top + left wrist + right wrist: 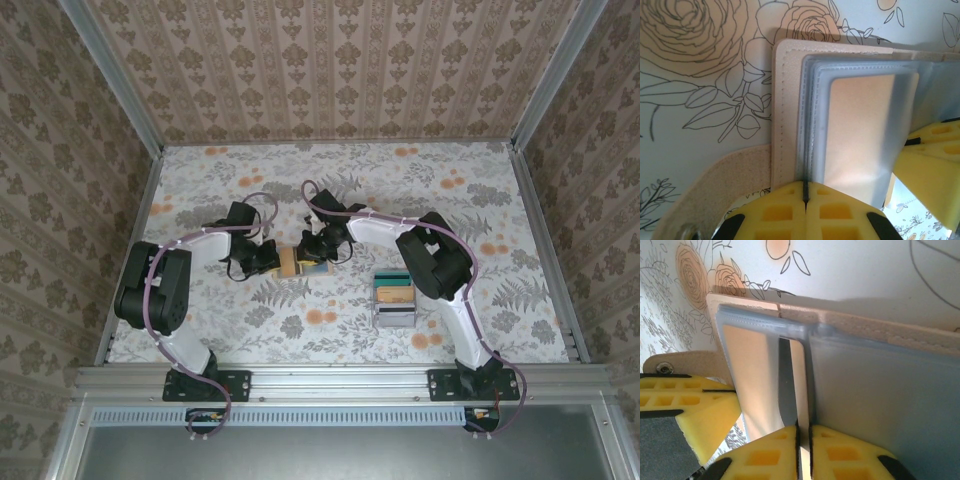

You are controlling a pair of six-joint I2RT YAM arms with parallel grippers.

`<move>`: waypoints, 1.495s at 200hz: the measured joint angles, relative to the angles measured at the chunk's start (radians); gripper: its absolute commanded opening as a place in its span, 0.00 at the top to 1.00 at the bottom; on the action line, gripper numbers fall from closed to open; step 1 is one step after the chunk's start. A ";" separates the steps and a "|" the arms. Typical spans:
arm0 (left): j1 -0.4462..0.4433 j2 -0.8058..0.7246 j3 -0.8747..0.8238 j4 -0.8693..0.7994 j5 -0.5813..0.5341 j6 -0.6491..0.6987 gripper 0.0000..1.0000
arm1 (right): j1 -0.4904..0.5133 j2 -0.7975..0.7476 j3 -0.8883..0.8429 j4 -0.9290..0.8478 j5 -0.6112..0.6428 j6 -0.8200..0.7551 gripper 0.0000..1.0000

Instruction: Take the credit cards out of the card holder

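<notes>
Yellow padded tips of the left gripper (805, 212) fill the bottom edge of the left wrist view, pressed flat together on the grey-blue lining of the card holder (786, 100), whose tan cover runs up the middle of the frame. A yellow card (865, 130) sits behind a cloudy pocket just right of centre, and one pad of the right gripper (935, 150) pokes in from the right edge. In the right wrist view the right gripper (804, 452) is at the bottom centre, its tips closed on the lower edge of the yellow card (790, 390), which shows a dark stripe and is still mostly inside the left pocket of the card holder (880, 330). A pad of the left gripper (685, 405) lies at the lower left, with a tan snap tab (662, 369) just above it. From above, the card holder (298, 262) lies open at the centre of the floral table (330, 180), between the left gripper (262, 258) and the right gripper (320, 248). A clear box (393, 300) stands near it, toward the lower right.
</notes>
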 measured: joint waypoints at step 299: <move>0.000 -0.171 0.082 -0.059 0.002 0.013 0.85 | -0.119 -0.499 -0.122 -0.354 0.231 -0.327 1.00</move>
